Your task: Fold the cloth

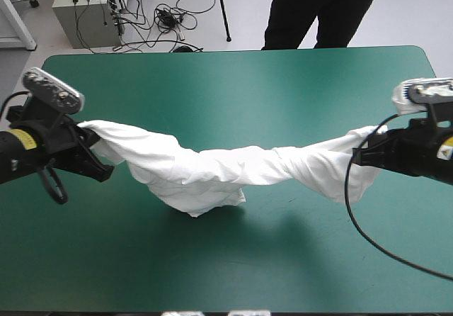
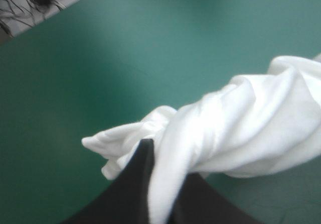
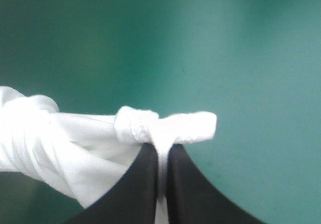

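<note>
T-shirt [image 1: 212, 171]: was plain white all over, with soft grey shading in its folds.
Table cover [image 1: 233, 89]: was an even teal-green, darker in the shadow under the T-shirt.
Left gripper [image 2: 160, 176]: had plain black fingers [image 2: 128, 194].
Right gripper [image 3: 161, 151]: had plain black fingers [image 3: 143, 184] too.

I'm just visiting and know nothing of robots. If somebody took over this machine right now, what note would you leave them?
The left pincer is shut on one end of the white short-sleeved T-shirt; the right pincer is shut on the other end.
The shirt hangs between them, twisted like a rope, its sagging middle well above the teal-green table cover.
Done: lifted by both ends.
Left: untwist, spread flat, fold.
</note>
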### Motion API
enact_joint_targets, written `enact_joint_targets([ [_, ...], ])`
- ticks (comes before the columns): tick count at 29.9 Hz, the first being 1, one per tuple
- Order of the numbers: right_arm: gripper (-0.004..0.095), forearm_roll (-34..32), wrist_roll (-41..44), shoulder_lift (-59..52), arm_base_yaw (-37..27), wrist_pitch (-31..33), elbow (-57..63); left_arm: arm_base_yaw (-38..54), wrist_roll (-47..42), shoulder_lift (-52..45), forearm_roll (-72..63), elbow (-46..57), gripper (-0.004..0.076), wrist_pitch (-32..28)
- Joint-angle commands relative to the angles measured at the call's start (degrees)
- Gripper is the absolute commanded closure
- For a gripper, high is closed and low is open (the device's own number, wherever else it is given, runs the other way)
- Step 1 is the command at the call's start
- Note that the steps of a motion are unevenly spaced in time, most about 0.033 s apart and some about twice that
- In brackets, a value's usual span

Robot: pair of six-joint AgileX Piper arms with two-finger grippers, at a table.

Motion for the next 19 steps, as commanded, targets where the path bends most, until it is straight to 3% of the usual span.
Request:
enact_joint_targets([
  [1,0.0925,-5.28,-0.35,4.87,0.18,-4.24,2.82,-0.13,-0.88,4.22,-3.85,0.82,0.0733,-5.18],
  [4,0.0925,-8.16,-0.35,10.62,0.18,-6.28,3.92,-0.13,-0.88,10.25,-4.69,0.83,0.0733,-9.61],
  [14,0.0925,-12.37,-1.83,26.74,-0.04,-19.36,3.71,-0.13,-0.88,28.91,-6.82,0.70,0.0733,-33.68],
  [19,0.0925,-16.53,-1.36,31.62,-0.04,-25.39,3.27,-0.13,-0.99,35.44,-7.23,-1.14,0.0733,-39.06],
])
